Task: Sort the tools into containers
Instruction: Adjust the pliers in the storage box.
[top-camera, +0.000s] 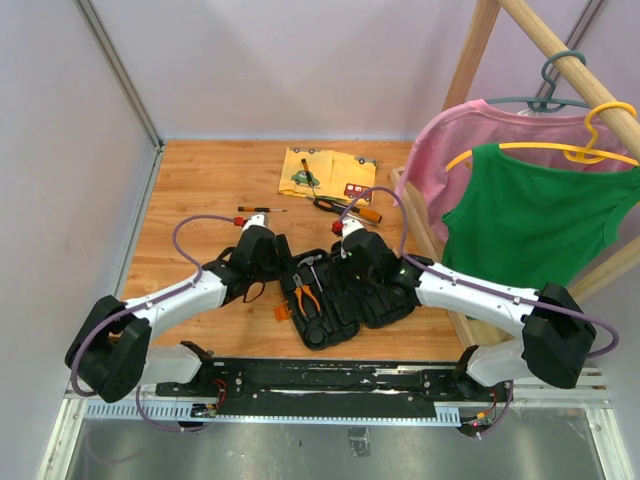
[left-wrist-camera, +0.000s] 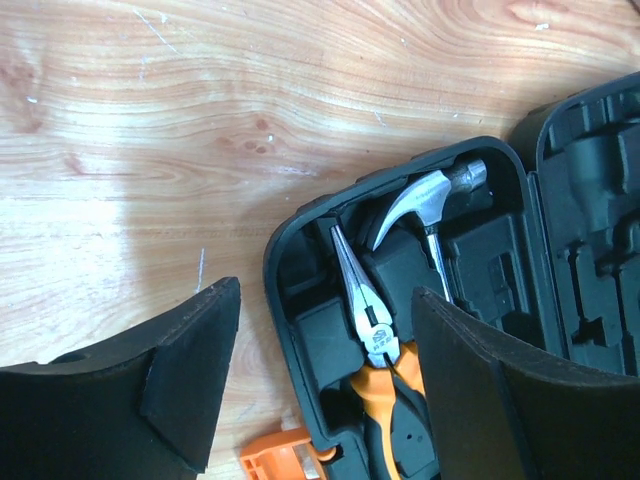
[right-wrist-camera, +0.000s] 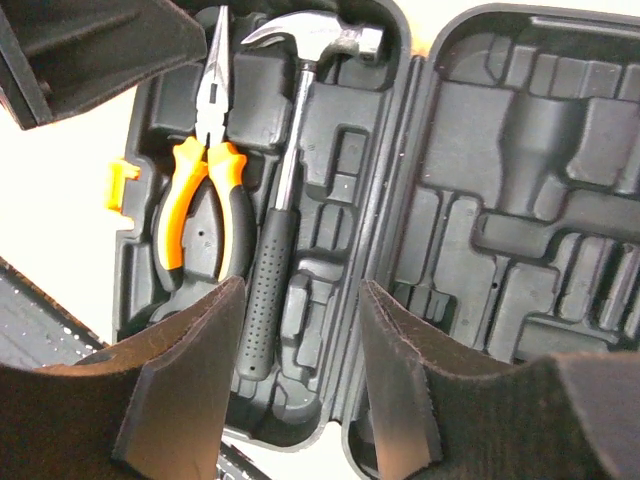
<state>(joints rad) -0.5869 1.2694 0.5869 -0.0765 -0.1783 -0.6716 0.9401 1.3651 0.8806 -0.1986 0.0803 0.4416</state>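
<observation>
The black tool case (top-camera: 372, 298) lies open between my two arms. In its left half, orange-handled pliers (left-wrist-camera: 368, 335) and a steel claw hammer (right-wrist-camera: 290, 190) rest in moulded slots. My left gripper (left-wrist-camera: 322, 295) hangs open over the case's left rim, its right finger near the pliers' nose. Over the case's hinge area my right gripper (right-wrist-camera: 300, 290) stands open, with the hammer's black handle lying below between its fingers. A thin screwdriver (top-camera: 262, 210) and an orange-and-black one (top-camera: 345, 208) lie on the table behind the case. Another screwdriver (top-camera: 308, 172) lies on the cloth.
A yellow cloth (top-camera: 330, 165) lies at the back of the wooden table. A wooden clothes rack (top-camera: 425, 235) with a pink shirt (top-camera: 450, 150) and a green shirt (top-camera: 540, 220) stands on the right. The case's orange latch (left-wrist-camera: 280, 460) sticks out on its left side.
</observation>
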